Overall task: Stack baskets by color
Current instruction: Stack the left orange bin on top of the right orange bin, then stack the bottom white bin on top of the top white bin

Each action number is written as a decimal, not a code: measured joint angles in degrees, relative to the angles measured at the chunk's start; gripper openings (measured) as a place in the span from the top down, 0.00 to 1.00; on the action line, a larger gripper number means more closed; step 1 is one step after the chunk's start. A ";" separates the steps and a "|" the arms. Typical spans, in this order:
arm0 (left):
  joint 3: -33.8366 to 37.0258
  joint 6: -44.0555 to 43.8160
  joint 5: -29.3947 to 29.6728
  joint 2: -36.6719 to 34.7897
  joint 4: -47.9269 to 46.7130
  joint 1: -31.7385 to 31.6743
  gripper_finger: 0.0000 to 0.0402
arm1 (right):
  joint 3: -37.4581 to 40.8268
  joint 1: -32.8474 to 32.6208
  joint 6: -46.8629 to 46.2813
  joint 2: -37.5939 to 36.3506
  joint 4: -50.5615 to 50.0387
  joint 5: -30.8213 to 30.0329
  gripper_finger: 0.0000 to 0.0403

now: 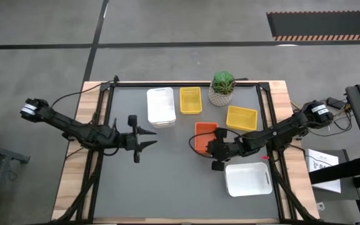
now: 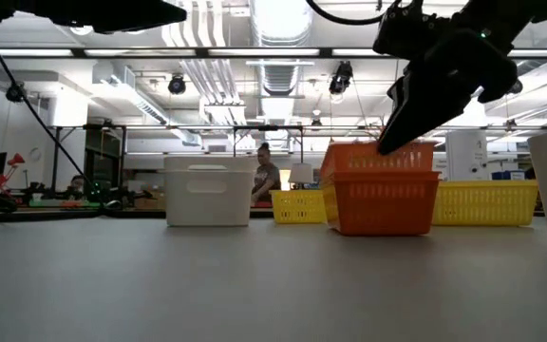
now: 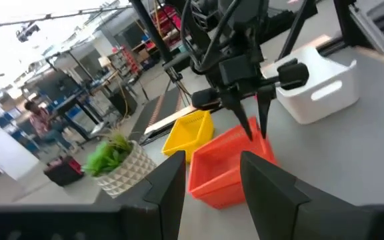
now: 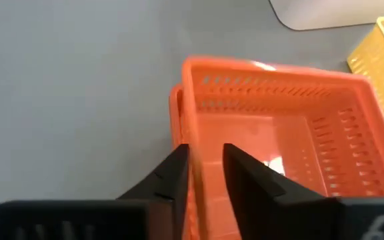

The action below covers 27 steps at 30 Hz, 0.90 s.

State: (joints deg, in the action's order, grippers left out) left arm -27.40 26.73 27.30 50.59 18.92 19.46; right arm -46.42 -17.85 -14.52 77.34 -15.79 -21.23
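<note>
Two orange baskets [image 1: 206, 132] sit nested near the table's middle; the upper one [image 2: 380, 157] rests slightly tilted in the lower one [image 2: 387, 204]. My right gripper [image 4: 205, 148] slants down at the upper basket's near short wall [image 4: 202, 193], open, one finger inside and one outside. My left gripper [image 1: 149, 138] hangs open over the mat left of centre, pointing level toward the orange baskets [image 3: 225, 167], with nothing between its fingers [image 3: 172, 183]. My right gripper's fingers [image 4: 245, 180] stand on either side of the upper orange basket's short wall [image 4: 202, 193], slanting down from the table's right. A gap shows beside the wall. I cannot tell whether either finger touches it.
A white basket stack [image 1: 161, 106] and a yellow basket [image 1: 190, 100] stand at the back. Another yellow basket [image 1: 241, 117] is right of the plant [image 1: 222, 87]. A single white basket [image 1: 249, 179] lies at the near right. Bare mat lies at the near left.
</note>
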 joint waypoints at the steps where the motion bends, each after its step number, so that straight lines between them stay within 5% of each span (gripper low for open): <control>1: 0.00 -0.83 0.00 1.15 1.37 0.00 0.68 | -0.20 0.00 -0.02 -0.22 -0.18 0.08 0.77; 14: 0.00 -3.84 -0.02 16.86 17.95 0.00 0.68 | -2.93 -0.07 2.49 -9.71 -5.46 3.68 0.56; 27: -2.64 -3.40 -0.16 23.25 23.24 -1.78 0.68 | -3.06 -6.75 -5.28 -12.35 -4.48 6.71 0.67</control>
State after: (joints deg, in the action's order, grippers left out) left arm -30.04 23.33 27.15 73.84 42.16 17.68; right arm -49.47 -24.60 -19.81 64.99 -20.28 -14.52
